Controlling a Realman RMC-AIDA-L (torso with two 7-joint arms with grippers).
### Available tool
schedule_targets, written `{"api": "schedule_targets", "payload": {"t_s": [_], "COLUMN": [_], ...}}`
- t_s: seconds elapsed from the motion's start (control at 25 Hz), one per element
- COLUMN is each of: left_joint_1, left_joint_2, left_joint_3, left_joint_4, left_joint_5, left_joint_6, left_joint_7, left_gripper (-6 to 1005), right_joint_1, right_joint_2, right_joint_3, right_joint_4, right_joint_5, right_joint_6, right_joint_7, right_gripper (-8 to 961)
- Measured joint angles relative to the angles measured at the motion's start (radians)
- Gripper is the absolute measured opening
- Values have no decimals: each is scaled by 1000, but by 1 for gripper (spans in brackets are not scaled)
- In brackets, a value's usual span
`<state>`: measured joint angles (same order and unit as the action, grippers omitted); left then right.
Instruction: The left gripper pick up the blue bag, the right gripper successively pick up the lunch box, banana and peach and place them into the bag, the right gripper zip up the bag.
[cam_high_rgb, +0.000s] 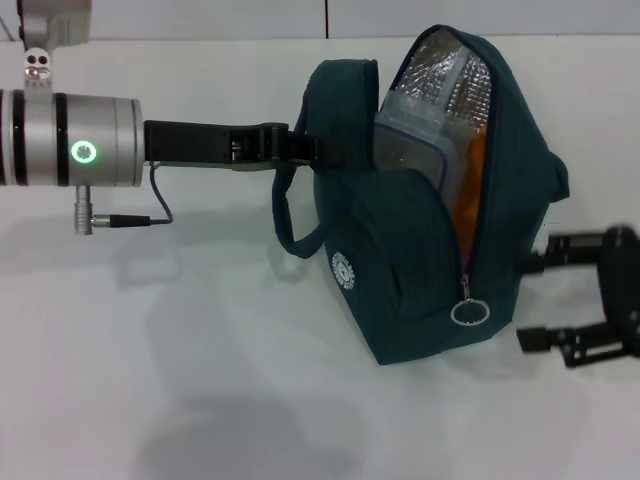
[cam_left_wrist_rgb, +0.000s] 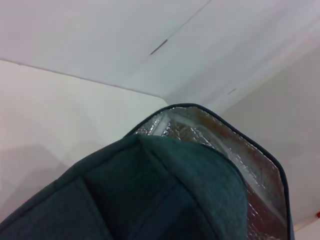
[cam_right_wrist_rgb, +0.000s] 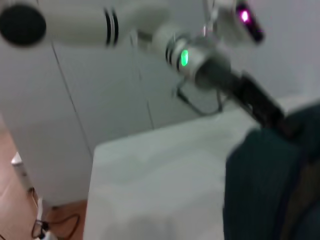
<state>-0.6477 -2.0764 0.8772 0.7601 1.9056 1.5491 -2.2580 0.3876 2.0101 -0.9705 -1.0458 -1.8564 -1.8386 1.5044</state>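
Blue bag (cam_high_rgb: 430, 260): soft teal fabric cooler, rounded at the corners, crinkled silver foil lining showing inside the gaping flap, white round logo on its side; stands on the white table (cam_high_rgb: 200, 400), the landmark for all entries below. Left gripper (cam_high_rgb: 290, 145): reaches in from the bag's left side, jaws closed on the bag's upper left edge near the strap, apparently to keep the mouth upright and steady for loading and zipping. Lunch box (cam_high_rgb: 420, 135): clear rigid plastic with a blue-rimmed lid, lodged upright inside the bag's opening. Something orange (cam_high_rgb: 472, 190) shows behind it (peach or banana, cannot tell which). Zipper pull (cam_high_rgb: 468, 310): metal ring hanging at the low end of the open track on the bag's front; zipping looks like the step left. Right gripper (cam_high_rgb: 545, 300): black, just right of the bag at pull height, jaws wide apart and holding nothing
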Motion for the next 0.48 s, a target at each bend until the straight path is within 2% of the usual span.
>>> {"api": "schedule_targets", "payload": {"t_s": [0.48], "left_joint_1": [-2], "left_joint_2": [1], "left_joint_3": [0], "left_joint_4": [-2], "left_joint_5": [4], "left_joint_6": [-12], "left_joint_7": [9], "left_gripper": [44], "right_joint_1": [51], "right_joint_2": [0], "right_joint_3": [-3], "right_joint_4": [238], "right_joint_5": [-40], "right_joint_6": [123], "right_joint_7": [-103], "right_gripper": [769]}}
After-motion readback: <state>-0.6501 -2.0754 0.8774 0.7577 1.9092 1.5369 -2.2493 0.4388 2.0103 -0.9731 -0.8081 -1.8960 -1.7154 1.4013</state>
